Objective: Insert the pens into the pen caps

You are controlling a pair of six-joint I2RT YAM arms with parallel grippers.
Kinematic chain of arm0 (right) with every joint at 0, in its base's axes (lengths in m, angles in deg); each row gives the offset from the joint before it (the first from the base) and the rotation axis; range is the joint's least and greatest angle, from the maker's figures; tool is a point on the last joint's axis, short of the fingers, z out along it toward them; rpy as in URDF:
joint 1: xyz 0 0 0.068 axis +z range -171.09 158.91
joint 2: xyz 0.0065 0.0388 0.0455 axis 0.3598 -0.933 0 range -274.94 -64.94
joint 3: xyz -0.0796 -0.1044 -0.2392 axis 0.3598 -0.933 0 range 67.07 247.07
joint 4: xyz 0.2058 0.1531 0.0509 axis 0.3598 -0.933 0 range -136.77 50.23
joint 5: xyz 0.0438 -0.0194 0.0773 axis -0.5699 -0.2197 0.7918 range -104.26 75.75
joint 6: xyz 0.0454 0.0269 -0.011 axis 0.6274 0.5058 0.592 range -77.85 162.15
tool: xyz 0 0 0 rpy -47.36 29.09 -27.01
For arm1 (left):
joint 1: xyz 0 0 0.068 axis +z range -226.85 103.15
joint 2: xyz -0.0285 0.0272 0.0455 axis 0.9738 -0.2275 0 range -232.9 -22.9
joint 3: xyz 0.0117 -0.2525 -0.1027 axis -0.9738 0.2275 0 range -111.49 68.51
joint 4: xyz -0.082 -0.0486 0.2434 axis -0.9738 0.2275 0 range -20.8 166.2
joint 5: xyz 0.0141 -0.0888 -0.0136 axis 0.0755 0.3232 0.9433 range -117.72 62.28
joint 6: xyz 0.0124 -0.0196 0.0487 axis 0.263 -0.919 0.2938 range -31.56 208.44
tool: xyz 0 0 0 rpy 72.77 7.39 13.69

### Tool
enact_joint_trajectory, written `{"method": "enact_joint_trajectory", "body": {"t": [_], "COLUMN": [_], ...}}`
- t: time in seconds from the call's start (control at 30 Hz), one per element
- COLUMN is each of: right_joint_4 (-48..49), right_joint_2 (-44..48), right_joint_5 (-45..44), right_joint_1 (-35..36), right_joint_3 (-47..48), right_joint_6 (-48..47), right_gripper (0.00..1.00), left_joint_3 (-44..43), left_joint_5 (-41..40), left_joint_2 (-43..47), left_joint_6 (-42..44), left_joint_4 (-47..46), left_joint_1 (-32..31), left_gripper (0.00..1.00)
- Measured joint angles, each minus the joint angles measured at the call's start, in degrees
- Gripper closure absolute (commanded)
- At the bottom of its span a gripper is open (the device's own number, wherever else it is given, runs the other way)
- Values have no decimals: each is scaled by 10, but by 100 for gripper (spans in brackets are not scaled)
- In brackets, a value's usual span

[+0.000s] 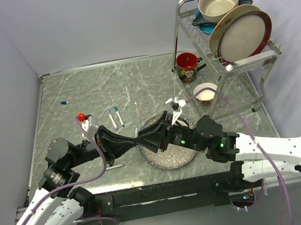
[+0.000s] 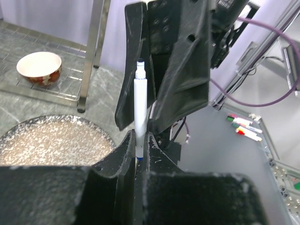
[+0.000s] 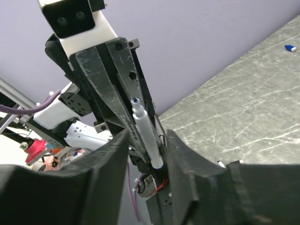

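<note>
**Left Wrist View: Pen Held Upright**

The left end effector (image 2: 139,140) is clamped on the lower barrel of a white pen (image 2: 140,101), which stands upright with its blue tip uppermost. The right end effector (image 2: 139,125) flanks the upper barrel, jaws apart; contact cannot be confirmed. A speckled plate (image 2: 51,140) lies lower left, with a bowl (image 2: 39,68) beyond it.

Uncapped white blue-nibbed pen (image 2: 139,110) aloft; blue cap (image 1: 64,102) well apart.

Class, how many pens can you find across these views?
At least 5 for sure: one pen upright in the left hand, two pens side by side on the table, left of the plate, and a group of markers at the right of the left wrist view. A white stick by the left arm may be another.
</note>
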Motion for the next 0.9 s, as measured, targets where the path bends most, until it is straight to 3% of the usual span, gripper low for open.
{"method": "enact_joint_trajectory", "body": {"t": [0.13,0.43,0.53,0.57,0.63,0.73,0.77,0.83,0.9], "right_joint_4": [5,28,33,34,38,47,52,66,68], "right_joint_2": [-3,-10,-17,-18,-22,-24,-24,-29,-34], "right_joint_5": [-2,-13,-21,-22,-29,-32,-32,-30,-26], "right_joint_1": [5,13,17,17,17,17,17,18,22], "right_joint_3": [1,4,4,4,5,5,5,5,5], "right_joint_6": [0,-5,-10,-13,-18,-21,-21,-19,-18], "right_gripper": [69,77,89,100,100,100,100,100,100], "left_joint_3": [0,3,9,9,12,13,13,13,12], "left_joint_5": [2,6,5,5,4,-1,-6,-13,-31], "left_joint_2": [5,7,8,8,8,8,8,8,5], "left_joint_6": [-13,-41,-52,-54,-62,-70,-71,-71,-75], "left_joint_4": [-11,-35,-40,-40,-45,-54,-56,-56,-47], "left_joint_1": [0,0,3,3,6,7,7,5,1], "left_gripper": [99,99,99,99,99,67,50,40,37]}}
